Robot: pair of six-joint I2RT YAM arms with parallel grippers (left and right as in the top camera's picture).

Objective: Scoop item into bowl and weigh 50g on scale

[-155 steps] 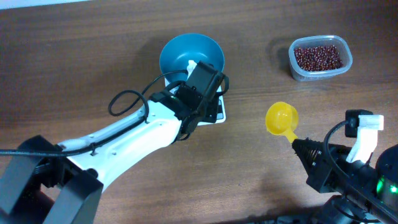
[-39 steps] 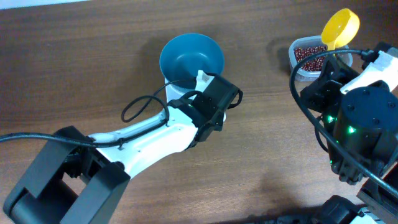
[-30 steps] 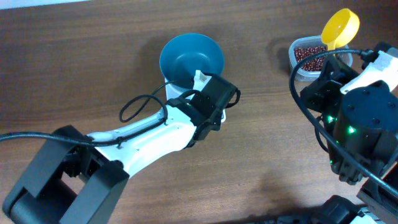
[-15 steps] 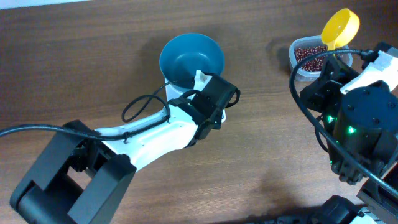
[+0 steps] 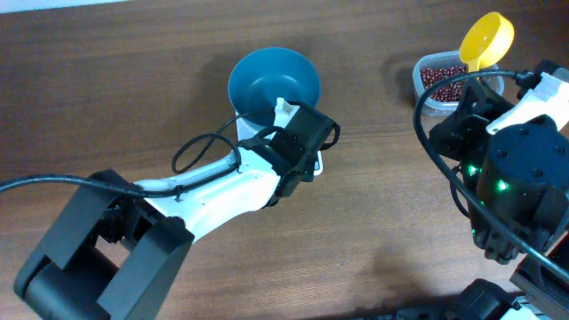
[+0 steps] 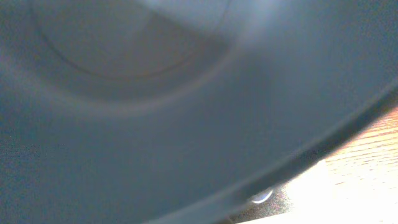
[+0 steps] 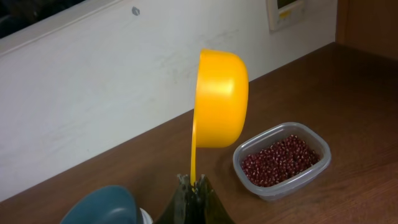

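Yellow scoop (image 7: 217, 99) stands on edge above the right gripper (image 7: 193, 186), whose fingers are clamped on its handle; the clear tub (image 7: 300, 180) of beans (image 7: 277, 160) lies ahead of that gripper and to its right, below the cup; the teal bowl (image 5: 267, 76) sits on the scale (image 5: 318, 163), right against the left gripper (image 5: 284, 111); whether that one is open I cannot tell. Scooping looks not yet begun; next the cup must dip into the beans, then level out.
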